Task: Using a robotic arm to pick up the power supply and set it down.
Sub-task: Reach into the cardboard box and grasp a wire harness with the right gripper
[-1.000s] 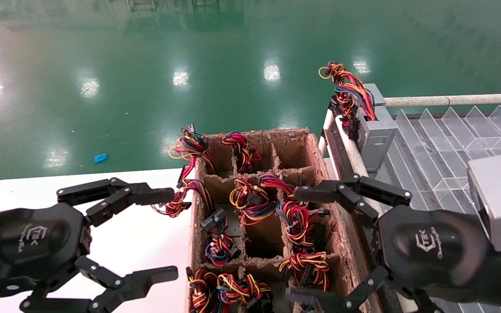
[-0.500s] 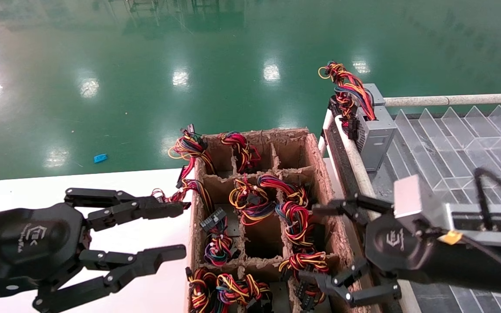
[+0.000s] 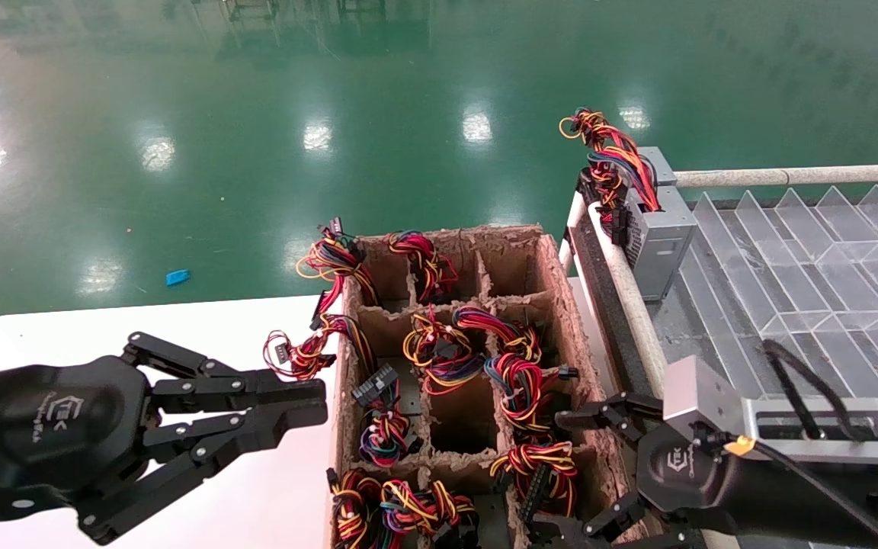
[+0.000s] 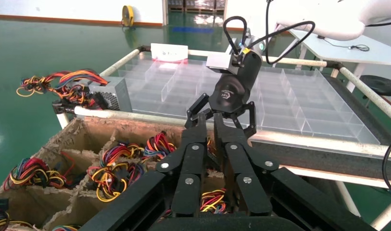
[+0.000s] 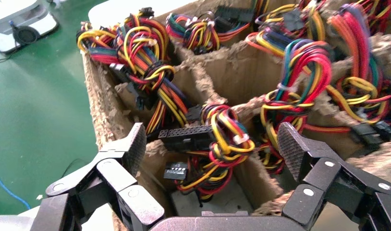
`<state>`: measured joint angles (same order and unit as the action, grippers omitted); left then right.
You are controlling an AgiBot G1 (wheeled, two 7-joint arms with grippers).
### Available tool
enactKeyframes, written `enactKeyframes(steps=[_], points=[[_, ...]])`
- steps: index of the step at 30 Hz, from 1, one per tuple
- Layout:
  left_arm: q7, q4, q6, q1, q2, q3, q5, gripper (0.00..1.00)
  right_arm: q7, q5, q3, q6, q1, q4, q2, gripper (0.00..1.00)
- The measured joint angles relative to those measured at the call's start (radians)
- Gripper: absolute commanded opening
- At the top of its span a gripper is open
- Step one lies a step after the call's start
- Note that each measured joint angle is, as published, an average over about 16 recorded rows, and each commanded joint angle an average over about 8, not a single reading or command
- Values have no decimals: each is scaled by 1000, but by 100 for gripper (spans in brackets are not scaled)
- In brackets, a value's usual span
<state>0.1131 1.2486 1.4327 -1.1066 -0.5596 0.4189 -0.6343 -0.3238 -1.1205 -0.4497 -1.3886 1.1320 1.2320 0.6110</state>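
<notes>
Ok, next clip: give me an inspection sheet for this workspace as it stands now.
Surface: white table under the left arm; cardboard divider box beside it.
Job's things: power supplies sit in the box cells under wire bundles; none lifted.
Clutter: another grey power supply stands on the clear divider tray.
Grippers: right gripper open, straddling a near-right cell's bundle; left gripper shut over the table, empty.
Cables: black cable at the right wrist.
Surroundings: green floor, a blue scrap on it.
</notes>
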Motion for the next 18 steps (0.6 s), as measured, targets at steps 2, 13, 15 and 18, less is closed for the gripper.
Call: enactKeyframes(steps=[2, 13, 15, 18], points=[[0, 0, 0, 0, 0, 0, 0, 0, -1, -6, -5, 0, 1, -3, 5, 0], [0, 0, 0, 0, 0, 0, 0, 0, -10, -26, -19, -2, 13, -13, 24, 0], [0, 0, 0, 0, 0, 0, 0, 0, -13, -29, -21, -2, 15, -13, 25, 0], [0, 0, 0, 0, 0, 0, 0, 0, -18, -34, -23, -1, 17, -12, 25, 0]])
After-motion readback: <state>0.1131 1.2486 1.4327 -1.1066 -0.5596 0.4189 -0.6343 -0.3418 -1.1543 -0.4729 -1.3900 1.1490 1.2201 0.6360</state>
